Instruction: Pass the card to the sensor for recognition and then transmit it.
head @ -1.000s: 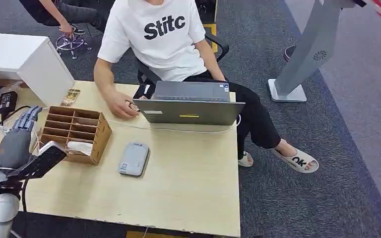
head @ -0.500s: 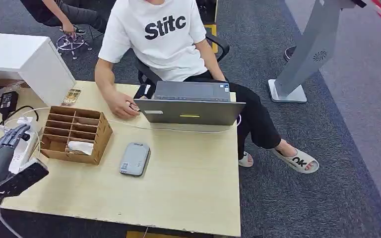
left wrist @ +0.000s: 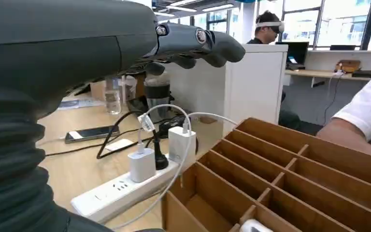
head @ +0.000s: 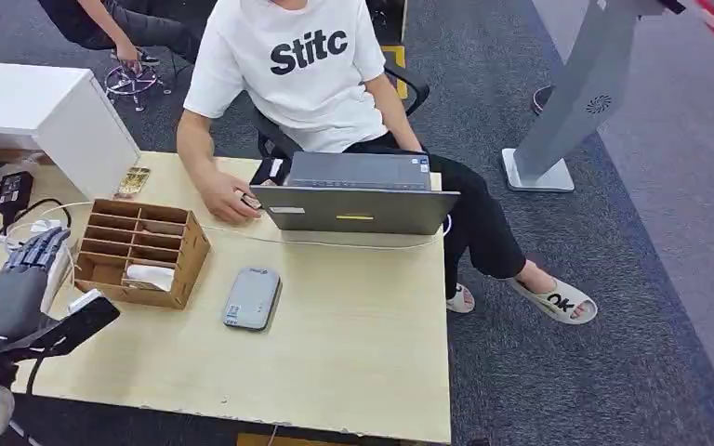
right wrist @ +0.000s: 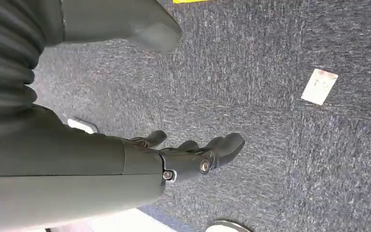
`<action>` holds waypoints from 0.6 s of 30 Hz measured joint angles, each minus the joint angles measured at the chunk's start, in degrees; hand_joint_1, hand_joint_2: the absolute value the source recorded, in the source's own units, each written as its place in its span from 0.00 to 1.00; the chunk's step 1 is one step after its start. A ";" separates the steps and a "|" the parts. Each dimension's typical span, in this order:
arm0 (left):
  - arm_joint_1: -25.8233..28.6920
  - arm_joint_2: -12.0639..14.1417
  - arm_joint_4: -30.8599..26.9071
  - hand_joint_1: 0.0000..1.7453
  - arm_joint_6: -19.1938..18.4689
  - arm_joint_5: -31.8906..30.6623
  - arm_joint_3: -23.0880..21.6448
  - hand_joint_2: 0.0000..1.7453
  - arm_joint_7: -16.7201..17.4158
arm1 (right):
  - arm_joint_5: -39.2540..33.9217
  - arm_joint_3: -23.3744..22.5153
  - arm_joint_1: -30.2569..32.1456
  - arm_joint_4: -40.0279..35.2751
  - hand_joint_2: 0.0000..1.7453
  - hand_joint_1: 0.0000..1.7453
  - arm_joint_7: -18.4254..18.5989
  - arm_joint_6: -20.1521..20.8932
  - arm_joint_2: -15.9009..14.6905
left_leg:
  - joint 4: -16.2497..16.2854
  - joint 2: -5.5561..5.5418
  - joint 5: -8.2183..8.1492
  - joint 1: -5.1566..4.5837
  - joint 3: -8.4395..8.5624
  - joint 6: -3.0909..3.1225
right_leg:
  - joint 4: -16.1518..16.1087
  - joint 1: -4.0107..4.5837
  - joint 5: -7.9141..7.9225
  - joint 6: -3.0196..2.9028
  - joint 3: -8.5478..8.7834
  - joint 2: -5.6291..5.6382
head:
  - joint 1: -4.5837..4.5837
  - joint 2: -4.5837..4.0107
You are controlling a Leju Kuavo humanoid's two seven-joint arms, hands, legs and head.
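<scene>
Head view, lower left: left robot hand (head: 20,277) hangs empty, fingers spread; white object in the wooden organizer (head: 139,249) looks thick, rounded — pinch its exposed edge.

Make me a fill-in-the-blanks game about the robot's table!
1. The grey card reader lies flat on the ___.
2. The wooden organizer stands between the card reader and the robot's ___ hand.
3. The laptop stands in front of a person whose T-shirt is ___.
4. The right hand hangs over the ___.

Missing words: table; left; white; carpet
</scene>
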 joint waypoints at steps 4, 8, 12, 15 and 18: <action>-1.00 -1.51 1.66 0.00 0.94 -0.77 -1.01 1.00 -0.24 | 0.26 0.00 -0.05 0.00 1.00 0.00 0.04 0.00 0.00 | 0.00 -0.01 0.00 0.00 0.00 0.00 | 0.00 0.00 0.00 0.00 -0.02 0.00 | 0.00 0.00; -1.44 -2.88 2.82 0.00 2.10 -1.53 -1.81 1.00 -0.55 | 0.63 0.00 -0.08 0.00 1.00 0.00 0.20 0.02 0.00 | 0.00 0.00 0.00 0.00 -0.02 0.00 | 0.00 0.01 0.00 0.00 -0.04 0.01 | 0.00 0.00; -1.69 -3.85 3.61 0.00 2.18 -1.62 -2.01 1.00 -1.03 | 0.63 0.00 -0.09 0.00 1.00 0.00 0.24 0.02 0.00 | 0.00 0.00 0.00 0.00 -0.02 0.00 | 0.00 0.01 0.00 0.00 -0.04 0.00 | 0.00 0.00; -1.77 -4.26 4.04 0.00 2.82 -1.88 -2.32 1.00 -1.47 | 0.76 0.00 -0.09 0.00 1.00 0.00 0.24 0.02 0.00 | 0.00 0.00 0.00 0.00 -0.02 0.00 | 0.00 0.01 0.00 0.00 -0.04 0.00 | 0.00 0.00; -1.80 -4.94 4.37 0.00 4.11 -2.49 -2.45 1.00 -2.10 | 1.20 0.00 -0.10 0.00 1.00 0.00 0.24 0.02 0.00 | 0.00 0.00 0.00 0.00 -0.02 0.00 | 0.00 0.00 0.00 0.00 -0.03 0.00 | 0.00 0.00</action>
